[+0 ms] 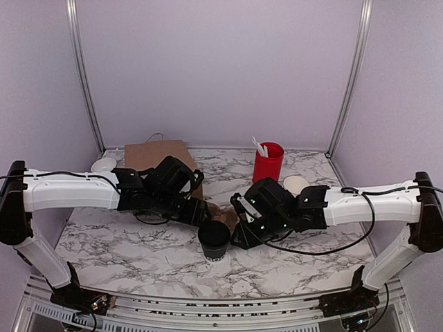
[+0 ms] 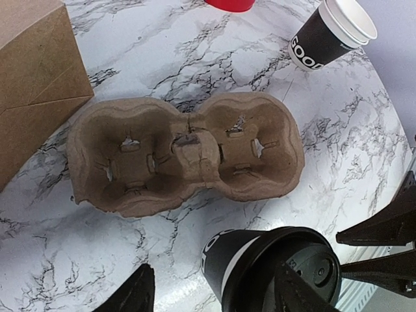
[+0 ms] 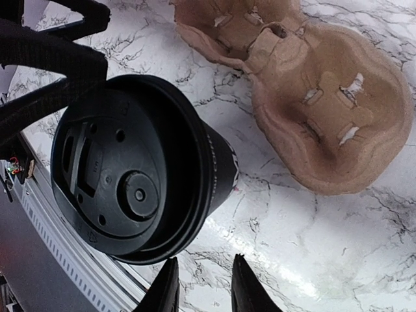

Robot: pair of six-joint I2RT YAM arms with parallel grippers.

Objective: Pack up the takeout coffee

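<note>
A brown box (image 1: 158,153), a red cup (image 1: 268,164) with utensils (image 1: 259,146) and stacked cups (image 2: 331,36) were set on a marble table (image 1: 311,256).

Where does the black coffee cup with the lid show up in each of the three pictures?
Overhead view: the lidded cup stands low in the middle of the picture.
Left wrist view: the lidded cup sits at the bottom edge, right of centre.
Right wrist view: the lidded cup fills the left side, its lid towards us.
Shared landmark: the brown cardboard cup carrier beside the cup; only a small part of it shows overhead.
</note>
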